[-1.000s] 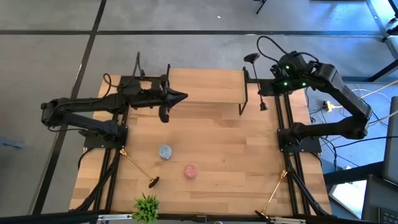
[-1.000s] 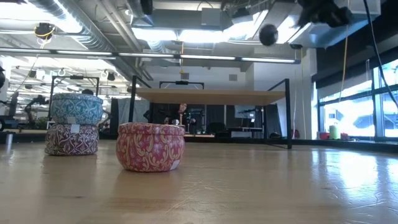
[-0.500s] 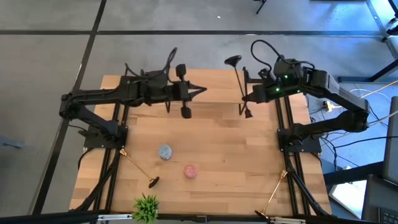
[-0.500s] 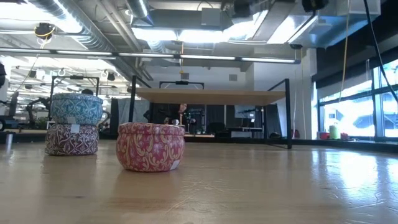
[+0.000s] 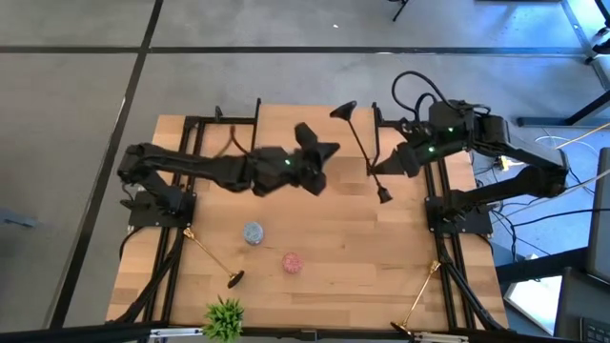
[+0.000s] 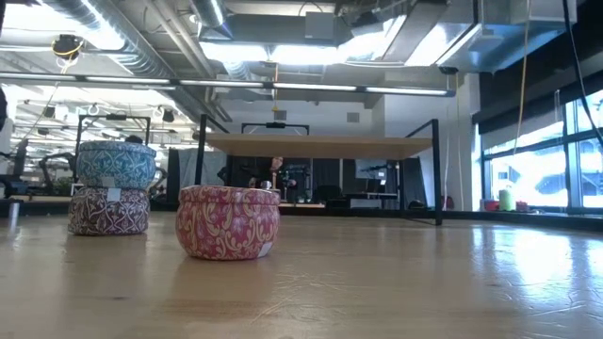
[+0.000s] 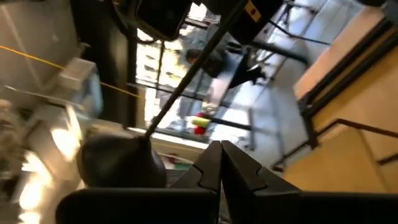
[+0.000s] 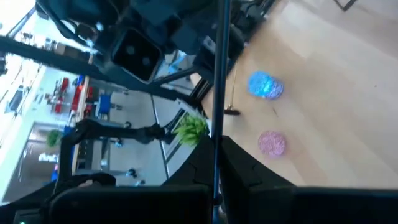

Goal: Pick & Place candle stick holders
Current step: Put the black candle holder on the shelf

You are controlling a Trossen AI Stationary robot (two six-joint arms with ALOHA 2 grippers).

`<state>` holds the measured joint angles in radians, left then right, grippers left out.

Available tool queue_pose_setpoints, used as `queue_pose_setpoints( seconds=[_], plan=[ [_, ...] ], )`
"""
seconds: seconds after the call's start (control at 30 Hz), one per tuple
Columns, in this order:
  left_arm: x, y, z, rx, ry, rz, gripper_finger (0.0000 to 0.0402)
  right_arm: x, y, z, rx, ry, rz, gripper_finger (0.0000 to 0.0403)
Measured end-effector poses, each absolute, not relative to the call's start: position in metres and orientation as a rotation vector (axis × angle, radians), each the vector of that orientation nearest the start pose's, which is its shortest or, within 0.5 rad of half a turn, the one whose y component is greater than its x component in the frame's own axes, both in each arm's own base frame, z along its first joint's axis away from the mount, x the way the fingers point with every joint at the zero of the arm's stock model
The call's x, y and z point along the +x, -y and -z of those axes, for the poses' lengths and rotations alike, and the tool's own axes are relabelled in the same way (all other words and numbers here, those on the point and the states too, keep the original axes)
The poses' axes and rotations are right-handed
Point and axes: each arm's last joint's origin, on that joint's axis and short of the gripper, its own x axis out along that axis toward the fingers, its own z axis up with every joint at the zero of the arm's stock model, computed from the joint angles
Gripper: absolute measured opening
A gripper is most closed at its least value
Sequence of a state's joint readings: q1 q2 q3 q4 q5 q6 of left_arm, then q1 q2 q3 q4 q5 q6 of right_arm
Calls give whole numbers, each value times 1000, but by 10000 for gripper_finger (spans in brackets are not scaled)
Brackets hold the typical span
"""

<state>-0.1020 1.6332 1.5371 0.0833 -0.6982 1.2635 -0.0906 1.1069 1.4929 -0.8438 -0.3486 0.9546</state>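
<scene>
Above the far half of the bench, my right pincer is clamped on the black candle stick holder, which hangs tilted in mid-air; my left pincer, fingers pressed together and holding nothing, sits close beside it. I judge the two arms could clash, or the thin stem could swing and slip. Two gold holders lie near the front corners, with tins between, clear of the arms

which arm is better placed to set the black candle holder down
Right. The right gripper is shut on the black candle holder, carried above the table. The left gripper is shut and empty near it.
</scene>
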Motion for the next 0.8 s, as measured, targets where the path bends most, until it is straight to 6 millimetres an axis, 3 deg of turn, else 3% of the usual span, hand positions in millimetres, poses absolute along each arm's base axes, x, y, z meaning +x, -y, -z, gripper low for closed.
queue_pose_setpoints(
  seconds=[0.33,0.47,0.8],
  plan=[
    [411,50,-407,1221,-398,-505,124,168,-4,-454,977,-496,-51,6],
    [423,53,-409,1284,-415,-491,160,168,-9,-455,973,-509,-82,6],
    [435,68,-426,1338,-373,-499,171,169,-17,-453,968,-515,-53,6]
  ],
)
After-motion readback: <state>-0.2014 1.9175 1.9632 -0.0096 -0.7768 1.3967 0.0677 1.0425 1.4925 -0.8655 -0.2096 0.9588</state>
